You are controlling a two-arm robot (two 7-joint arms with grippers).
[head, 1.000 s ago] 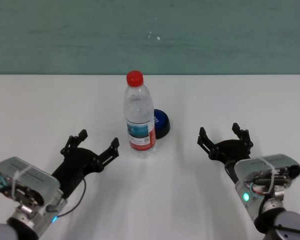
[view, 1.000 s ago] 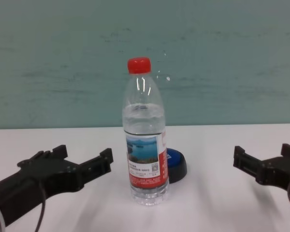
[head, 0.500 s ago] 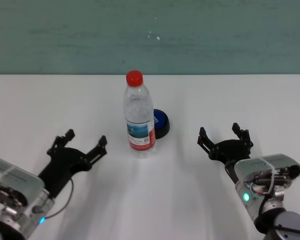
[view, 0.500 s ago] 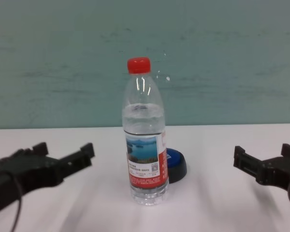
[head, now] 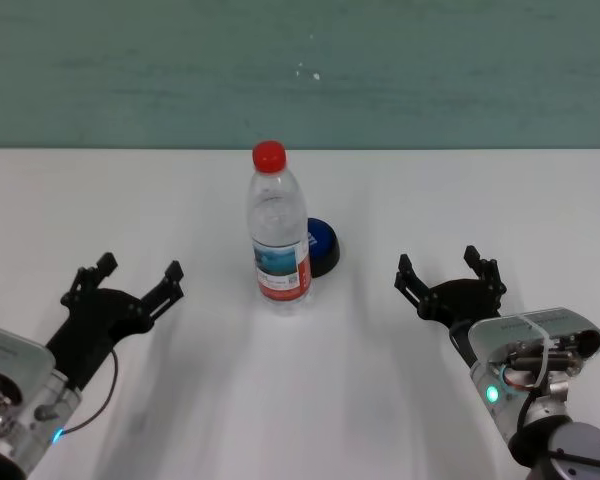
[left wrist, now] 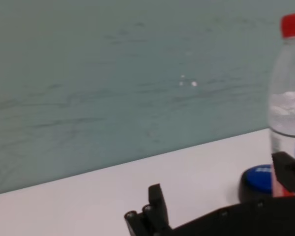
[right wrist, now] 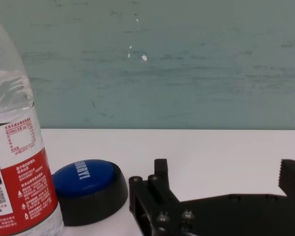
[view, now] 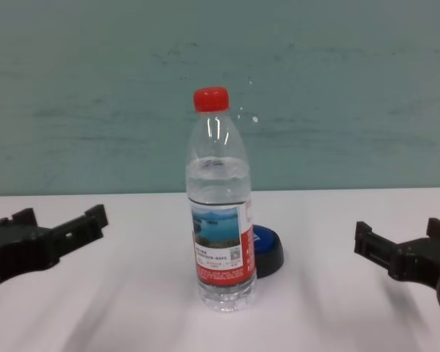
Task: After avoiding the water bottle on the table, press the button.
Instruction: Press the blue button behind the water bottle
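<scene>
The water bottle (head: 277, 235), clear with a red cap and a red-and-white label, stands upright mid-table. The blue-topped button (head: 323, 247) on its black base sits right behind the bottle, partly hidden by it, slightly to its right. My left gripper (head: 138, 268) is open and empty, low over the table (head: 500, 200), well to the left of the bottle. My right gripper (head: 440, 262) is open and empty, to the right of the bottle and button. The chest view shows the bottle (view: 220, 220), button (view: 268, 249), left gripper (view: 59, 216) and right gripper (view: 400, 231).
A teal wall (head: 300, 70) runs behind the table's far edge. The right wrist view shows the button (right wrist: 88, 183) beside the bottle (right wrist: 17, 162). The left wrist view shows the bottle (left wrist: 287, 98) in front of the button (left wrist: 258, 178).
My left gripper has moved steadily to the left, away from the bottle, staying open. The right gripper, bottle and button have not moved.
</scene>
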